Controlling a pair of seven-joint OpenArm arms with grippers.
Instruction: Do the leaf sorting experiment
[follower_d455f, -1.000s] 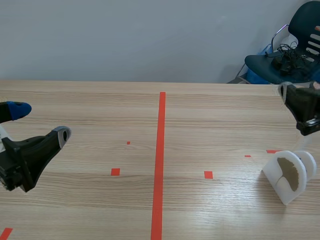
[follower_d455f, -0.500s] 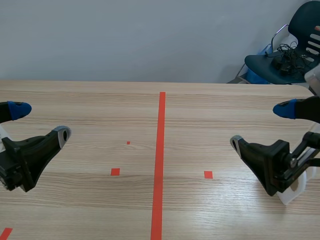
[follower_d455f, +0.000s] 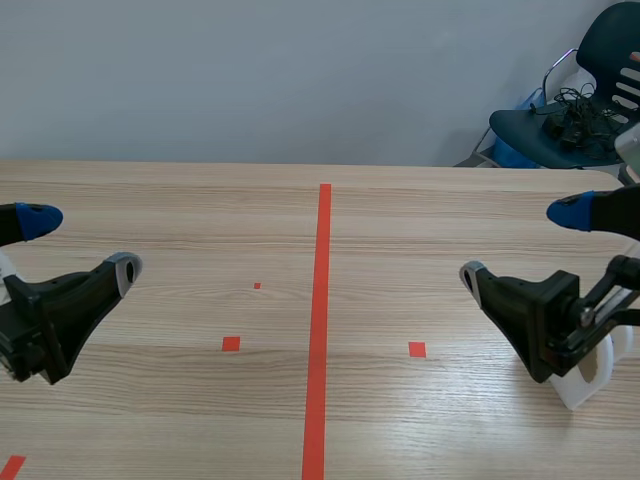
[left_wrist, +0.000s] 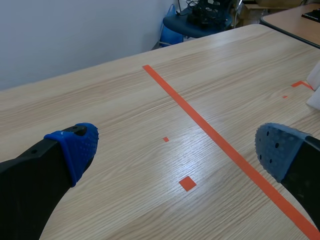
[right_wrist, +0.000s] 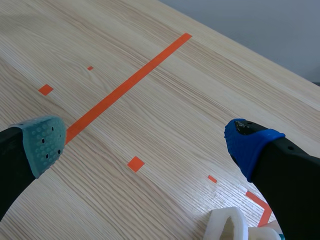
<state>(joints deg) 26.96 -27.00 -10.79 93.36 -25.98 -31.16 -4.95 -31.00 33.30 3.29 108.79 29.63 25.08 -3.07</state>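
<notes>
Looks finished: left pincer (follower_d455f: 80, 244) & right pincer (follower_d455f: 521, 245) both wide open w/ nothing held, white holder (follower_d455f: 585, 388) just by the right one, sorting all done.

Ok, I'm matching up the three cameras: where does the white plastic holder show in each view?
Scene view: white plastic holder low at the right, mostly hidden behind the right gripper.
Left wrist view: holder only a white sliver far ahead, beyond the long tape line.
Right wrist view: holder close under the gripper, near its blue-padded finger.
Shared landmark: the long tape line.
</notes>
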